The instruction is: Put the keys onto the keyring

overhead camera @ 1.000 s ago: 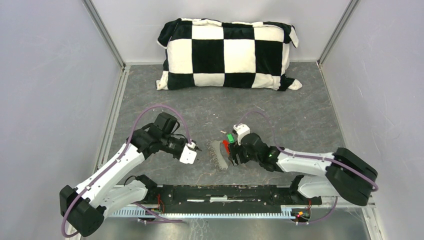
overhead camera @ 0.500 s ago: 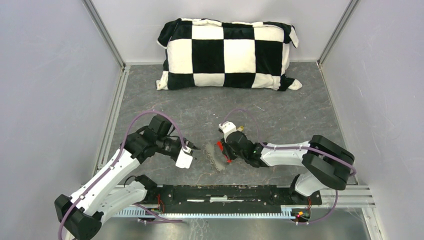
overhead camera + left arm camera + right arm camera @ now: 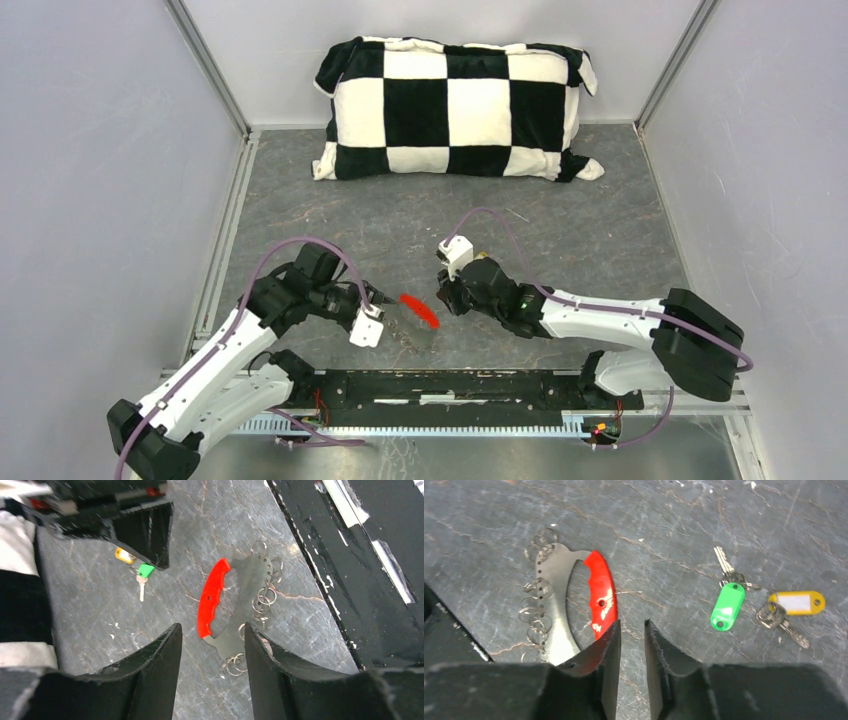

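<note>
Here keyring (image 3: 420, 310) lies diagonal; left gripper (image 3: 212, 631) gapes empty, right gripper (image 3: 631, 626) nearly closed, empty.

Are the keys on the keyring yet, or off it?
Off. The green-tagged key and the yellow-tagged key lie on the table, well apart from the red-handled keyring.

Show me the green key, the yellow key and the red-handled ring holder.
Green key (image 3: 727, 606): right wrist view, its green tag.
Yellow key (image 3: 796, 602): right wrist view, its yellow tag.
Ring holder (image 3: 602, 596): right wrist view, its red grip.
</note>
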`<state>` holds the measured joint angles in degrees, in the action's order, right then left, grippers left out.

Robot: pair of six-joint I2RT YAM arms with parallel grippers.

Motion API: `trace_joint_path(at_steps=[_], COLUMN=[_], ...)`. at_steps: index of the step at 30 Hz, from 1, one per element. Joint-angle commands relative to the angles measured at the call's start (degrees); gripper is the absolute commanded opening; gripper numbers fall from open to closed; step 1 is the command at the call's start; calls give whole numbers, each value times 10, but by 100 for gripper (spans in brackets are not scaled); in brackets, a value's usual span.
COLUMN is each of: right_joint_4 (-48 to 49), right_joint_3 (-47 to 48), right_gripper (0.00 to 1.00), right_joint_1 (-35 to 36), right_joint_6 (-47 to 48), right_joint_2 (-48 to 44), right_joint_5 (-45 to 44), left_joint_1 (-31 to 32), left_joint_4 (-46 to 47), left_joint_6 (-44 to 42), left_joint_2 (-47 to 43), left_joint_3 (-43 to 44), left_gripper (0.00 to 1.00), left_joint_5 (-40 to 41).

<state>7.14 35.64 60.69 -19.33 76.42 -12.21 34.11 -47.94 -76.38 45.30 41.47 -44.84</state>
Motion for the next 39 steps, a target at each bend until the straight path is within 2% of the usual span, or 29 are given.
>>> trace_joint_path(at_steps=[1, 3, 5, 6, 8, 11, 15, 18, 25, 33, 39], right_joint_4=[45, 82, 129, 137, 137, 147, 164, 168, 186, 187, 199], right_joint_3=[-31, -75, -126, -141, -153, -174, -198, -202, -208, -210, -212], right_gripper=[36, 44, 47, 48, 48, 48, 46, 44, 37, 28, 25], right_joint_1=[3, 10, 14, 14, 15, 14, 14, 14, 14, 1, -3], right_joint_6=[-17, -24, -26, -30, -28, -22, -9, -5, -4, -3, -15], right_joint_2=[-25, -48, -75, -84, -99, -131, -164, -164, -158, -163, -155], right_joint_5=[60, 83, 110, 112, 113, 114, 117, 121, 141, 144, 161], left_joint_1=[-2, -2, -2, -2, -3, -23, -89, -110, -108, -94, -88], left_joint_4=[-8, -27, -29, -14, 26, 24, -29, -47, -73, -83, -55], left_joint_6=[-58, -142, -231, -246, -223, -222, -317, -350, -425, -447, -447], left_joint_2=[8, 26, 53, 71, 122, 210, 280, 318, 367, 403, 423], left_joint_3=[-32, -54, -78, -88, -82, -24, 31, 61, 79, 89, 95], left_gripper=[57, 60, 61, 60, 60, 58, 58, 56, 50, 42, 39], left_joint_5=[28, 42, 73, 92, 122, 150, 165, 181, 161, 152, 150])
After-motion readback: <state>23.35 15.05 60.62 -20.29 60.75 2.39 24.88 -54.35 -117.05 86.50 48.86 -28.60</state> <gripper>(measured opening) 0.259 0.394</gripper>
